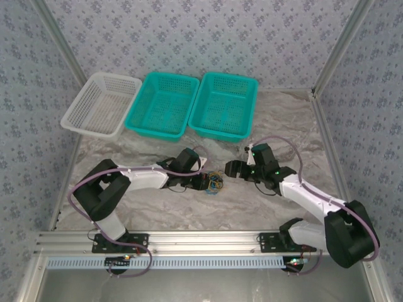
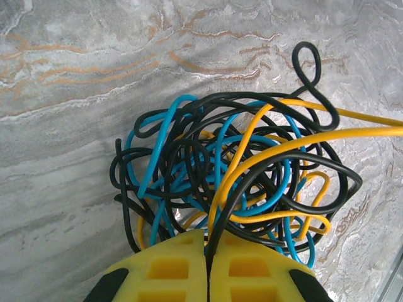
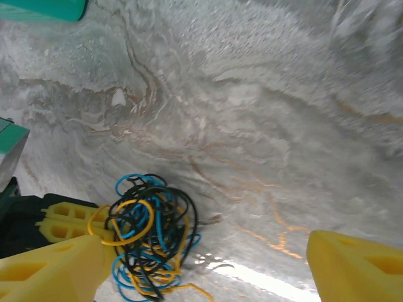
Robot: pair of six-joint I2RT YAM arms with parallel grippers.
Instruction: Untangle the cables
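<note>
Left wrist view: we recorded the left claw [image 2: 208,245] closed on a strand of the cables [image 2: 239,170], tangled on the counter [image 2: 75,75], apparently anchoring them for the open right claw [image 3: 204,264] nearby.

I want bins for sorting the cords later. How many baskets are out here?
3, side by side at the back: a white basket on the left, a teal basket in the middle, and a second teal basket on the right. None looks hidden.
</note>
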